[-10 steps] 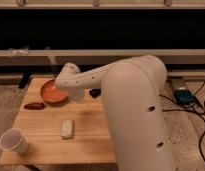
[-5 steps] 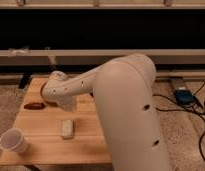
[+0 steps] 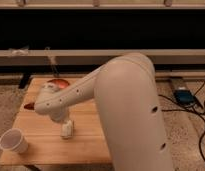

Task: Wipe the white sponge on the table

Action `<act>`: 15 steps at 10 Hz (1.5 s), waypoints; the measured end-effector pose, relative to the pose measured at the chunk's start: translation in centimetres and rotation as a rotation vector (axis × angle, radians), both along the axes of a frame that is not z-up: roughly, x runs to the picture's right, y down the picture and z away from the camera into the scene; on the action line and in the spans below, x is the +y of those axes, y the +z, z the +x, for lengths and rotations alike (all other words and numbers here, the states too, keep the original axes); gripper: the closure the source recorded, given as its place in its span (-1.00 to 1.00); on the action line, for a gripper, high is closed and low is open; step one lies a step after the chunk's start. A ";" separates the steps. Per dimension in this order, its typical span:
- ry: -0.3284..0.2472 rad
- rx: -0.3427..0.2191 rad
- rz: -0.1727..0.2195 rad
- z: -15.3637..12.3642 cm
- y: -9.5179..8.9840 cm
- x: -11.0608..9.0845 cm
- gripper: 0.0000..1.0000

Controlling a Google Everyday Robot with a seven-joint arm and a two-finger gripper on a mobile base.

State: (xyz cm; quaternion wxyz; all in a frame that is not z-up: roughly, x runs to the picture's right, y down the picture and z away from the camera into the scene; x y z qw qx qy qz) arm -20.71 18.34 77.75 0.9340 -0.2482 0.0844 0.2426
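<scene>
The white sponge (image 3: 67,129) is found left of centre on the table (image 3: 88,137), directly below the gripper (image 3: 63,121); contact and jaw state cannot be told. The white arm is extended across from the right, wrist turned downward. A paper cup (image 3: 12,141) is noted at the front-left corner, an orange bowl (image 3: 57,83) at the rear

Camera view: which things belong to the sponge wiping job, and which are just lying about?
Job: white sponge, table, end effector down at the sponge.
Lying about: white paper cup, orange bowl, blue device on the floor.
</scene>
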 end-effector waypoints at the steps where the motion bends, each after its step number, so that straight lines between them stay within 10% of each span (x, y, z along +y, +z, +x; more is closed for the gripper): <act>1: -0.008 -0.011 0.003 -0.7 -0.4 1.1 0.38; 6: -0.031 -0.012 0.029 -0.5 -0.6 3.1 0.80; 12: -0.012 -0.002 0.036 -0.3 -0.4 2.7 -0.27; 15: 0.011 0.038 0.022 -0.4 0.6 2.7 -0.33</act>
